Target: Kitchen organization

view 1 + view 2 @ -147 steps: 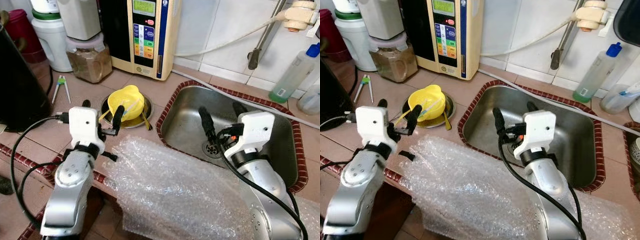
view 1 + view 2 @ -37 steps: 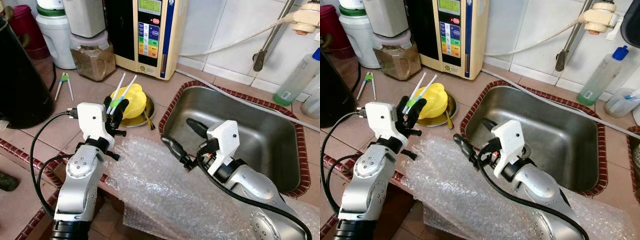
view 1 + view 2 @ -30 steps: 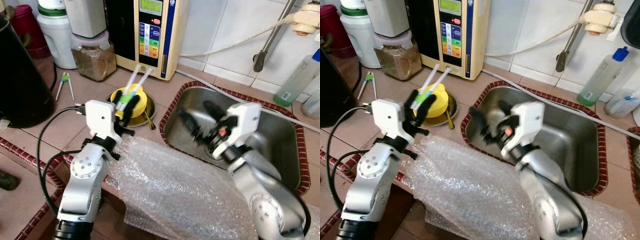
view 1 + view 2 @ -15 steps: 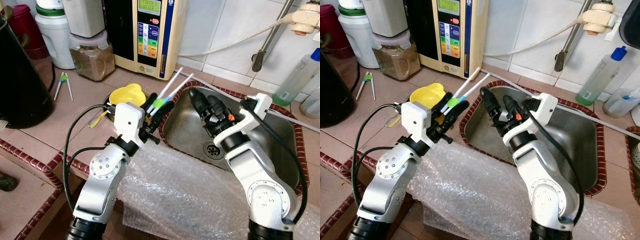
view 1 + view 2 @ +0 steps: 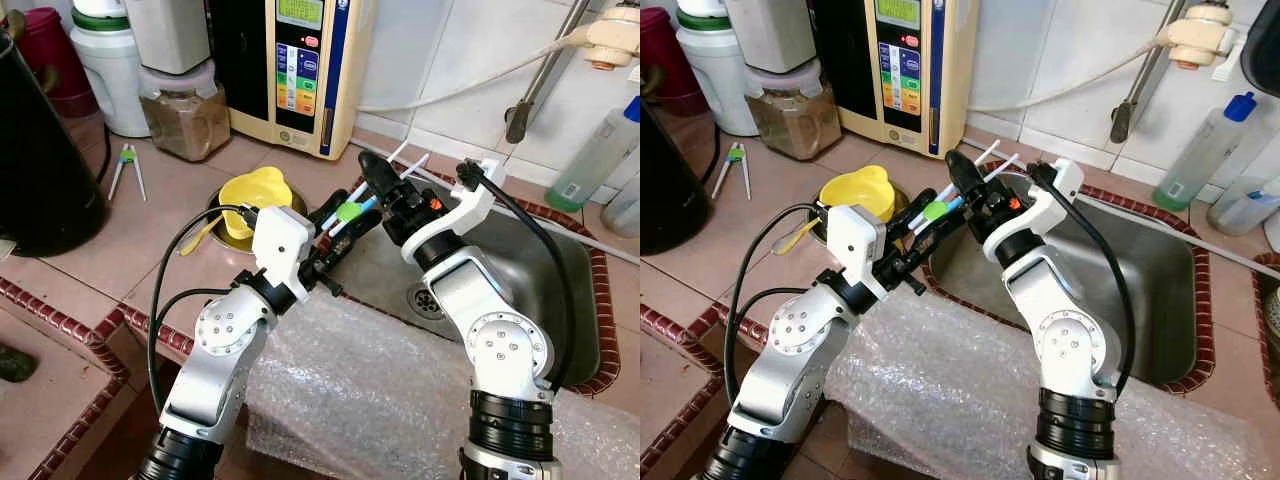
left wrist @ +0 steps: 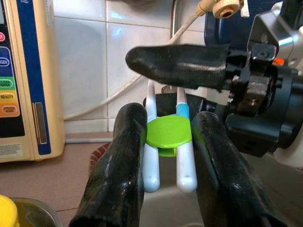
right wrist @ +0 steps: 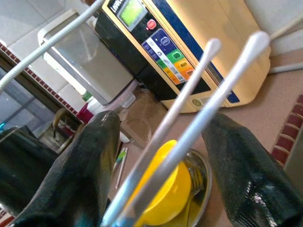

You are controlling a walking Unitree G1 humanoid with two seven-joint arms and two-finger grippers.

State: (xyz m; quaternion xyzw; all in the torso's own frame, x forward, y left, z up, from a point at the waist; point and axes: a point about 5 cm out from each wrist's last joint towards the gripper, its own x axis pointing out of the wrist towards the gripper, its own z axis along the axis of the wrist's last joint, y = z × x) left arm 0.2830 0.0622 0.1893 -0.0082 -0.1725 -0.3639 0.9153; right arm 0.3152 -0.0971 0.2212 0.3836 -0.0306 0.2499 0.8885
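**A:** What is the left gripper (image 5: 341,216) carrying?

**B:** A pair of white plastic training chopsticks joined by a green clip (image 5: 349,211). Its two black fingers (image 6: 118,161) are clamped on the clip from either side, which the left wrist view shows plainly. In the left eye view this sits just above the middle of the frame, over the near-left rim of the stainless steel sink (image 5: 560,290).

**A:** And the right gripper (image 5: 392,190)?

**B:** It is right up against the chopsticks, at the centre of the frame and slightly higher. Its fingers (image 7: 99,156) stand apart, one on each side of the two white sticks (the right wrist view has the sticks running up between them), and I see no contact with either pad. So the chopsticks are held in the air by the left gripper alone, their white tips (image 5: 990,155) pointing toward the tiled wall at the top of the frame.

**A:** What else lies around them?

**B:** A yellow plastic bowl (image 5: 245,190) resting in a round metal dish (image 5: 220,214), left of centre. Behind it, at the top of the frame, a cream and black water ioniser with coloured buttons (image 5: 295,70). A sheet of clear bubble wrap (image 5: 370,400) drapes over the counter edge at the bottom. A second pair of green-clipped chopsticks (image 5: 127,168) lies on the brown tiled counter (image 5: 180,190) at the left.
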